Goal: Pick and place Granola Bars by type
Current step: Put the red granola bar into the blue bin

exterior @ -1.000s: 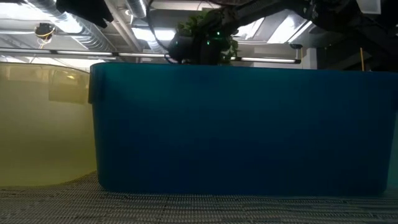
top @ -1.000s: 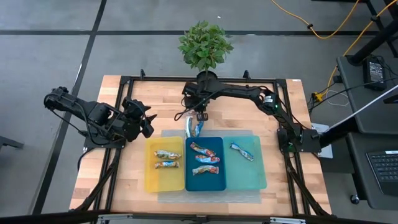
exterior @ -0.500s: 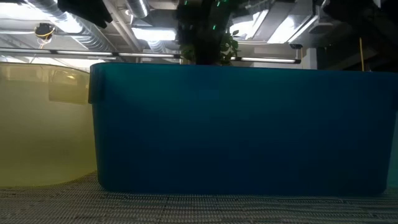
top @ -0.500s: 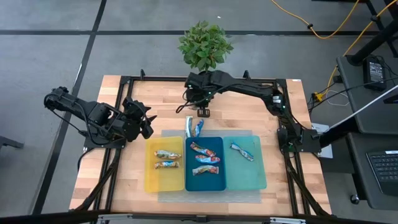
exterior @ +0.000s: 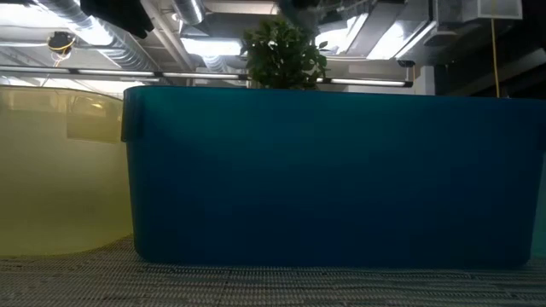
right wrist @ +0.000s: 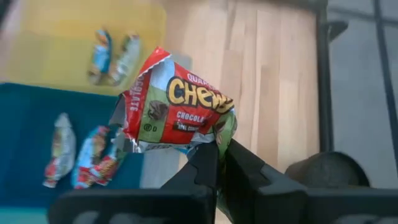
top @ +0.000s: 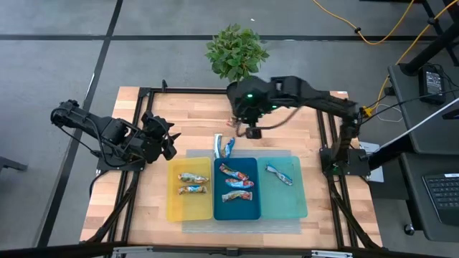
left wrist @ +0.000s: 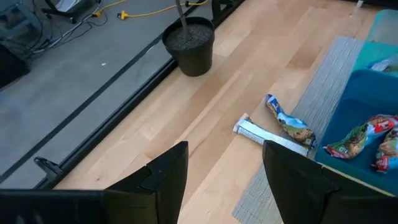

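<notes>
Grey floor surrounds my wooden table [top: 280, 147], with a potted plant [top: 236, 51] at its 12 o'clock edge. My right tool [top: 252, 131] hangs above the bare wood just toward 12 o'clock from the trays, clenched on a red granola bar [right wrist: 176, 106]; through the wrist camera its wrapper sits crosswise over the pinched fingertips [right wrist: 208, 163]. My left tool [left wrist: 227, 163] waits at 9 o'clock, fingers spread and released. Two loose bars [top: 223, 147] lie side by side at the mat's 12 o'clock edge, long axes running roughly 12 to 6. The yellow tray [top: 175, 206] holds two bars lying 9 to 3, the dark blue tray [top: 219, 208] three, and the teal tray [top: 294, 197] one, angled 10 to 4.
</notes>
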